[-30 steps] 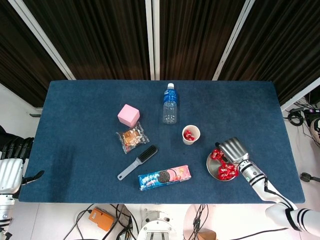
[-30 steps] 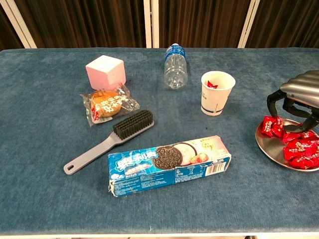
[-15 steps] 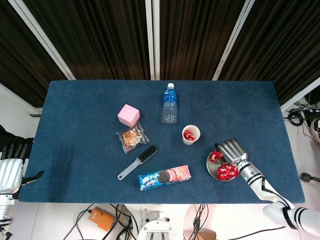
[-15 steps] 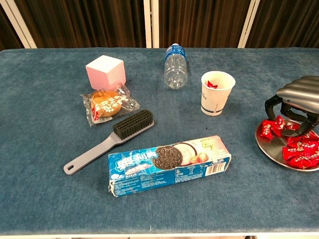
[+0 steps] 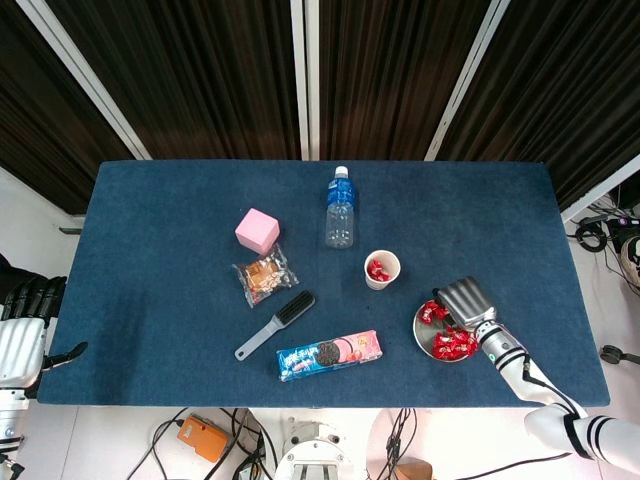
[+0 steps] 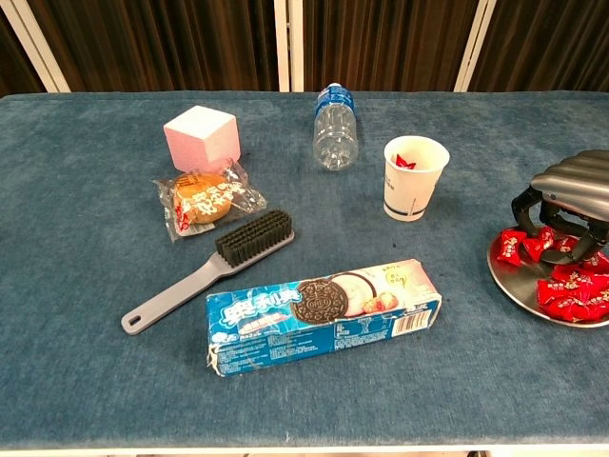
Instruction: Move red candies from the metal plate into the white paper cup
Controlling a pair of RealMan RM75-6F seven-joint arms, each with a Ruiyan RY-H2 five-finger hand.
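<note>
With my right hand (image 6: 569,195) arched over the metal plate (image 6: 514,282), red candies (image 6: 574,293) lie beneath its curled fingers; I cannot tell whether it grasps one.

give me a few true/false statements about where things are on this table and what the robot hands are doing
1. The white paper cup already has red candy in it. True.
2. The right robot hand hangs over the metal plate, fingers curled down among the red candies. True.
3. The water bottle stands upright. False: it lies on its side, beyond the cup.
4. The brush lies between the wrapped bun and the cookie box. True.
5. The pink cube sits on the metal plate. False: it sits on the blue cloth at the far left, behind the bun.
6. The left robot hand is reaching for the cup. False: it stays off the table's left edge.
</note>
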